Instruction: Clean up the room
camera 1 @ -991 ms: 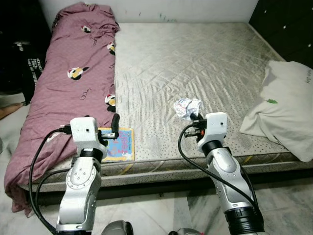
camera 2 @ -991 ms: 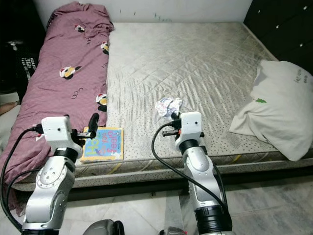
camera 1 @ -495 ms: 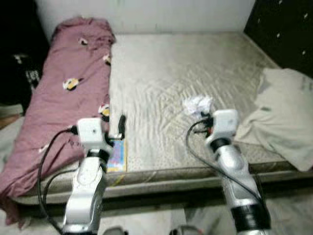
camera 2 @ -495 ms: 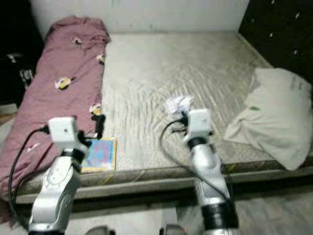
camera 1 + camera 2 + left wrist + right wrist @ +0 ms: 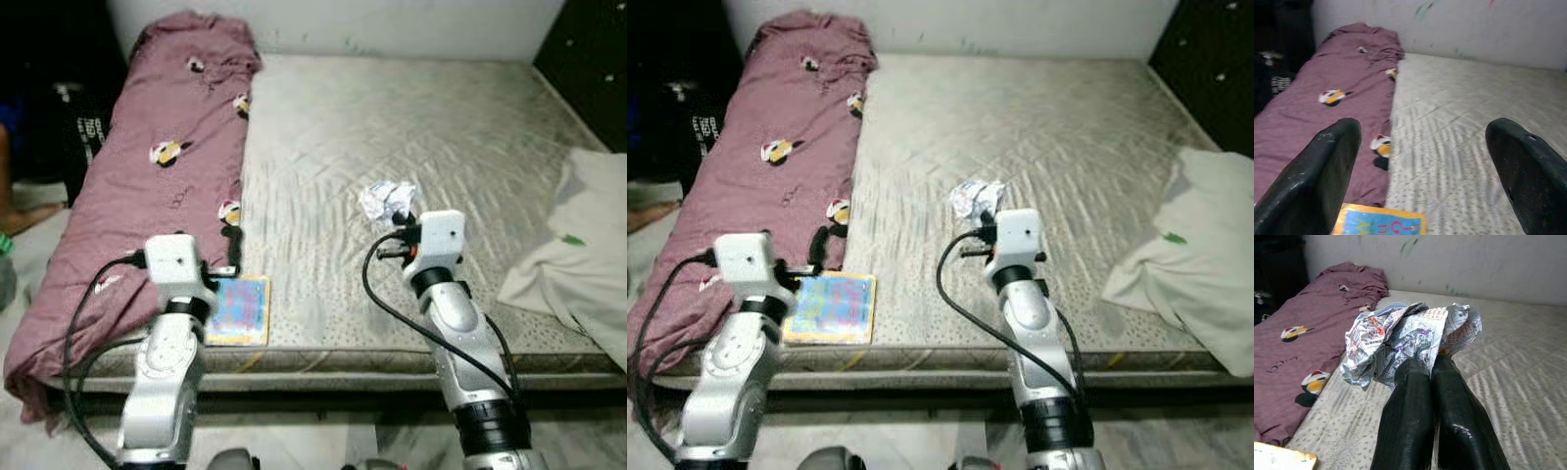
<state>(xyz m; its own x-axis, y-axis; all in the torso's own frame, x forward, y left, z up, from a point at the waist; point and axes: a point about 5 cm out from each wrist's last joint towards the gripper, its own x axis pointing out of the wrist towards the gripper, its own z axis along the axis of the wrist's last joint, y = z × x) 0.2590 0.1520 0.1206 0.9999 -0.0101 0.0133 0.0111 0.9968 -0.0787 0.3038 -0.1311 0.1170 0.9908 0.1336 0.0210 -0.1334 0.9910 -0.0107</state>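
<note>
Right gripper (image 5: pixel 1432 364): fingers pressed together, tips clamping a crumpled newspaper ball (image 5: pixel 1410 338) held well above the mattress (image 5: pixel 411 117); ball's far side hidden. Left gripper (image 5: pixel 1425 161): fingers wide apart, nothing between; colourful book (image 5: pixel 238 309) just below it at the mattress edge, partly cut off. Maroon blanket (image 5: pixel 167 166) beyond, leftward. White pillow (image 5: pixel 588 255) far right, cropped.

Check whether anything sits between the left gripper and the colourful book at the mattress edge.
Nothing visible does. The left gripper is open and aimed over the book, which lies flat on the mattress beside the maroon blanket, with bare mattress between the fingers.
</note>
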